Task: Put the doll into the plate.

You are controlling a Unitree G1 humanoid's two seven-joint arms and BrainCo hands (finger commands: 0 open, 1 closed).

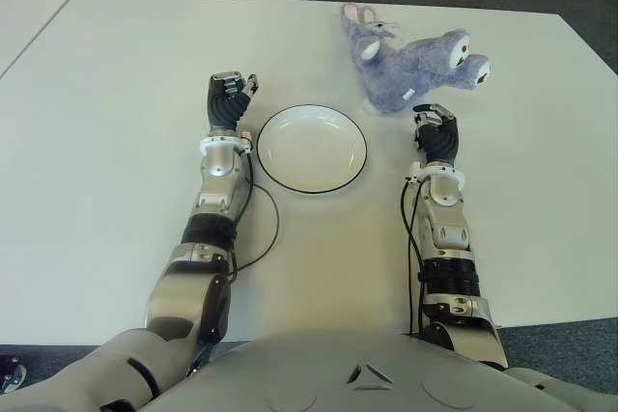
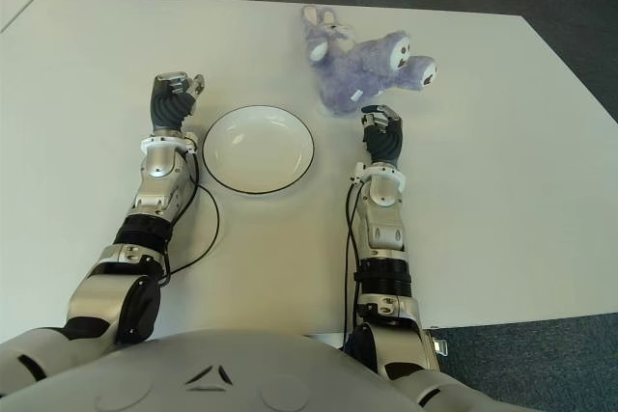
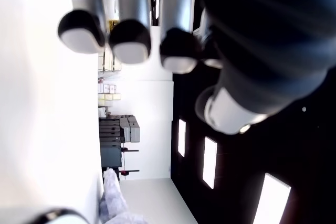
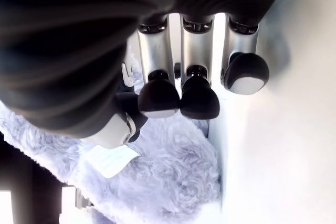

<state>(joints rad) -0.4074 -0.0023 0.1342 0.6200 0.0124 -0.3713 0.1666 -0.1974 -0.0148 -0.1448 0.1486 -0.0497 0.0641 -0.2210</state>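
Purple plush doll [image 1: 410, 65] lies on the worktop [image 1: 116, 94] beyond the plate [image 1: 311, 149], long axis crosswise, head toward your left. Your right hand [image 1: 435, 132], fingers loosely curled and holding nothing, sits just short of it. Soft fur may slip or snag mid-lift. Left hand [image 1: 228, 101], also loosely curled and empty, idles left of the plate.

Doll [image 1: 406, 63]: lavender plush, white soles (dark spots on each). Plate [image 1: 311, 148]: white, thin black rim. Table [image 1: 106, 123]: plain white. Both hands, left hand [image 1: 230, 100] and right hand [image 1: 436, 132]: black with silver segments.
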